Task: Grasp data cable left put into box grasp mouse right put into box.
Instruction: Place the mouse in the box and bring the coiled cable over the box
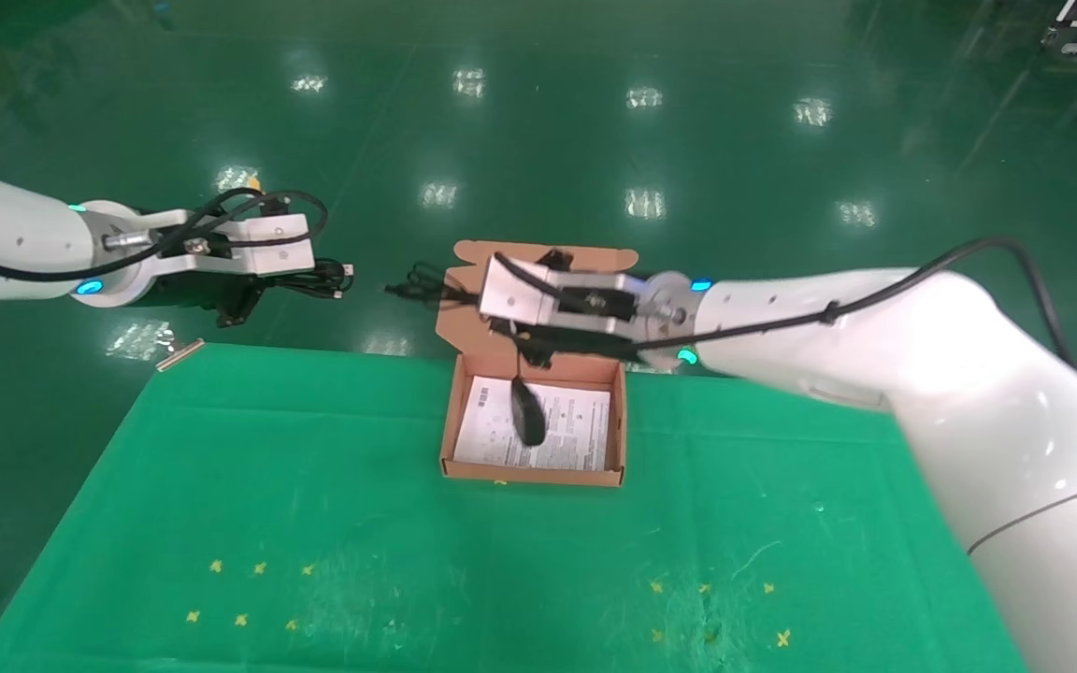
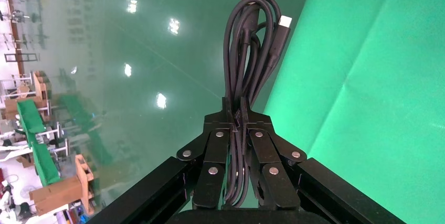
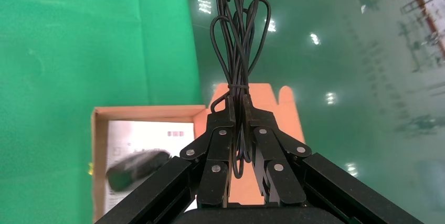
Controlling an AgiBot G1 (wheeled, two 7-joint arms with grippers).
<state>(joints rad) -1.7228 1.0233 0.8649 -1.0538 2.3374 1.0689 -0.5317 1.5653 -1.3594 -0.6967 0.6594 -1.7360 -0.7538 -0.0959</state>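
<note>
L gripper (image 1: 314, 280) sits upper left of head view, off the far edge of the green table (image 1: 314, 523), held over the floor. Fingers pressed tight on the data cable (image 1: 328, 279). Head view shows only a short bit of cable past the fingertips, long axis roughly horizontal, plug ends pointing toward frame centre. L wrist view gives far more: the data cable (image 2: 249, 51) is a long narrow bundle of loops running straight out from between the fingers (image 2: 262, 145), long axis in line w/ the gripper, both silver plug tips at the far end, top centre of that frame.

R gripper (image 1: 464, 297) is at centre of head view, just above the box (image 1: 618, 411), in front of its raised flap lid. Fingers pinched on the mouse's coiled cord (image 1: 417, 280), loops sticking out leftward in head view. R wrist view shows the cord (image 3: 239, 40) as a tied bunch of loops fanning straight out from the fingers (image 3: 262, 140).

The mouse (image 1: 527, 413) hangs on its cord w/ its long axis near vertical in head view, over the printed sheet (image 1: 567, 425) inside the box; can't tell if it touches. In R wrist view the mouse (image 3: 137, 169) shows blurred at lower left, inside the box (image 3: 99, 150).
</note>
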